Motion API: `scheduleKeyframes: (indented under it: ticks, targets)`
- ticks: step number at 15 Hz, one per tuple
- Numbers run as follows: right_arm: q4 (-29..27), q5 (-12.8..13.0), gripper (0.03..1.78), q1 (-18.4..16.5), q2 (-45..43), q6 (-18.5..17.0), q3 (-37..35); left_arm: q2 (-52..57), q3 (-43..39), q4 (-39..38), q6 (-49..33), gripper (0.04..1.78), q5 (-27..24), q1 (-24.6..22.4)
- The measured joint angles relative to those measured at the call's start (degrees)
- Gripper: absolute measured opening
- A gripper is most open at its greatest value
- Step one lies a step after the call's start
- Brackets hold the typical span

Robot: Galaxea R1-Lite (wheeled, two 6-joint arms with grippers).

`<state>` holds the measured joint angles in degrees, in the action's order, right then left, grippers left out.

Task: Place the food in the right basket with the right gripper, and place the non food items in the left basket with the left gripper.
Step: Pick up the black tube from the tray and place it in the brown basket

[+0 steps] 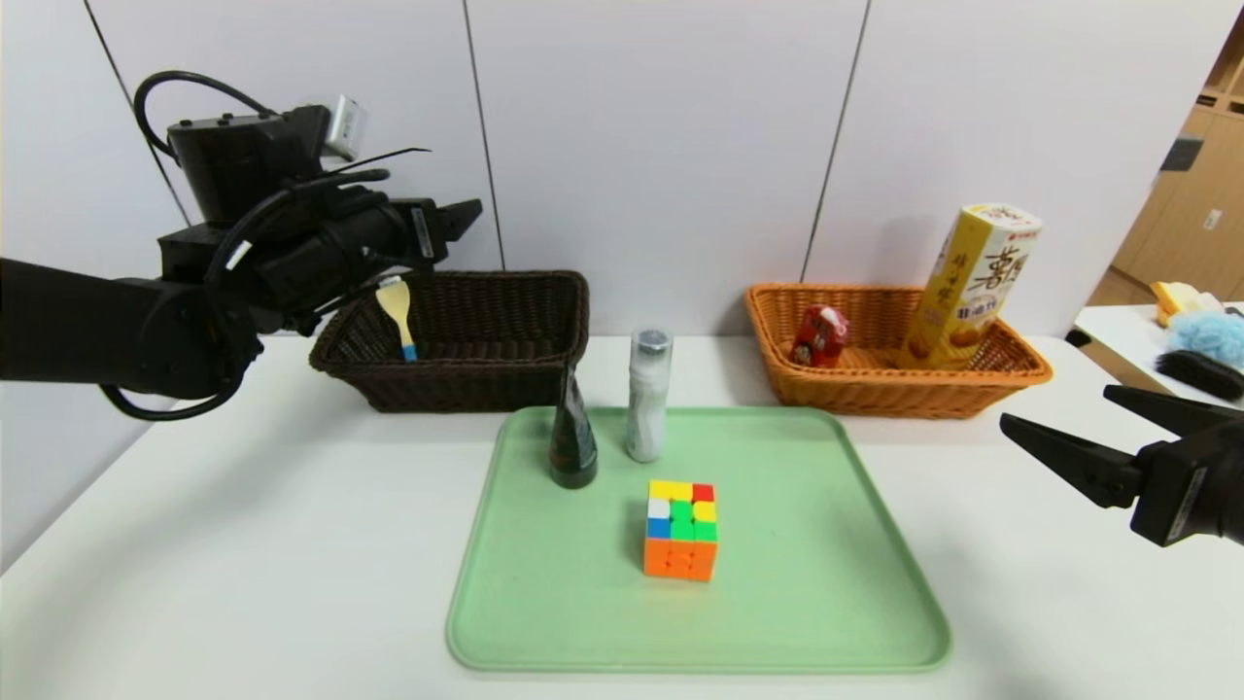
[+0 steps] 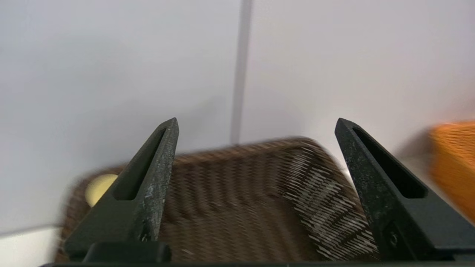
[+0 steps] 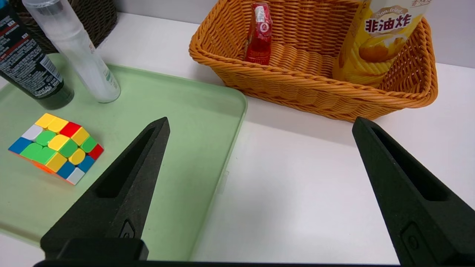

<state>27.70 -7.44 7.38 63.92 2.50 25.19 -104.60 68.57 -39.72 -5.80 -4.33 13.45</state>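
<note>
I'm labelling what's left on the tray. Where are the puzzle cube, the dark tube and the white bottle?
puzzle cube [image 1: 681, 530], head view, middle of its top-front edge.
dark tube [image 1: 571, 442], head view, mid body.
white bottle [image 1: 647, 399], head view, mid body.

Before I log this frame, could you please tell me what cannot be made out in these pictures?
- Brown basket, left wrist view: motion-blurred; its contents are unreadable apart from a pale spot.
- Spoon, head view: its top is hidden by the left gripper.
- Snack box, right wrist view: its top is cut off by the frame edge.
- Dark bottle, head view: label print too small to read.
- Right gripper, head view: the arm behind it is cut off.
</note>
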Motion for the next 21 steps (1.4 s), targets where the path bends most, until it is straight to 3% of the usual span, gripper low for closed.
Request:
scheduleKeyframes:
  ticks: [3, 7, 10, 16, 21]
  targets:
    - [0.00, -0.02, 1.70, 0.00, -0.17, 0.30, -0.41, 6.14, -11.91, -2.76, -6.86, 1.56, 1.68, 5.77]
    - [0.00, 0.02, 1.70, -0.02, -0.33, 0.50, -0.91, 8.70, -26.98, -17.99, -8.74, 1.62, 4.71, 10.42]
    - [0.00, 0.20, 1.70, -0.02, -0.35, 0.77, -1.34, 9.34, -34.07, -24.83, -9.19, 1.65, 5.64, 13.90]
    - [0.00, 0.39, 1.70, -0.02, -0.68, 1.13, -2.93, 8.70, -37.99, -30.05, -8.94, 1.67, 10.91, 23.67]
    - [0.05, 0.30, 1.70, -0.02, -1.18, 1.16, -2.82, 3.35, -38.69, -32.50, -6.33, 1.68, 14.60, 25.58]
